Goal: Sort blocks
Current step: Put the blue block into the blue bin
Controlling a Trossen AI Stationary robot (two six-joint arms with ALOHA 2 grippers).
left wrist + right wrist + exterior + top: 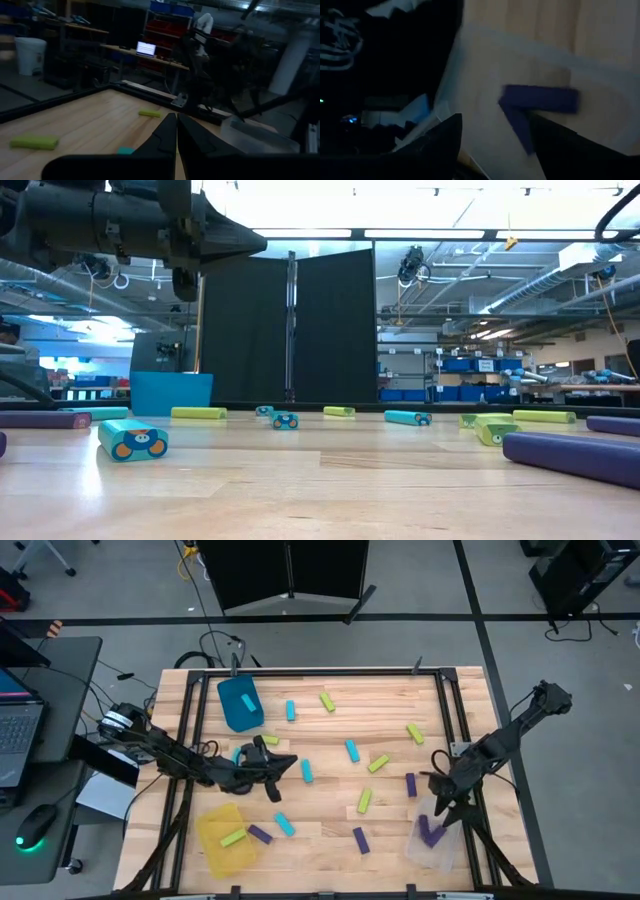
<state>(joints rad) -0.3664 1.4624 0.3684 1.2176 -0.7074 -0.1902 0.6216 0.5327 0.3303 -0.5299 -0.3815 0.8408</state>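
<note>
Left gripper (287, 764) sits well above the table (330, 840) mid-left, jaws pressed together with nothing between them; the left wrist view shows the two fingers (165, 136) meeting at the tips. Just beyond those jaws lies a cyan block (307, 771), apart from them. Another cyan piece (240, 755) shows just behind the jaws, beside the wrist, partly hidden. Right gripper (445, 808) hangs over the near edge of the clear bin (424, 850) at the right front corner, jaws spread wide and empty. Below those jaws two purple blocks (540, 98) lie inside the bin, touching to form an angle. The rest of the blocks are loose on the table: between the two grippers sit lime ones (365, 800) and a cyan one (352, 750), with a purple one (411, 784) just beside the right jaws. Nearer the front edge, a purple block (361, 839) lies between the bins. The yellow bin (214, 842) sits in front of the left jaws and holds one lime block (233, 837); a purple block (260, 834) and a cyan block (285, 825) lie just outside it. The teal bin (240, 703) stands behind the left arm; a cyan block lies inside.
</note>
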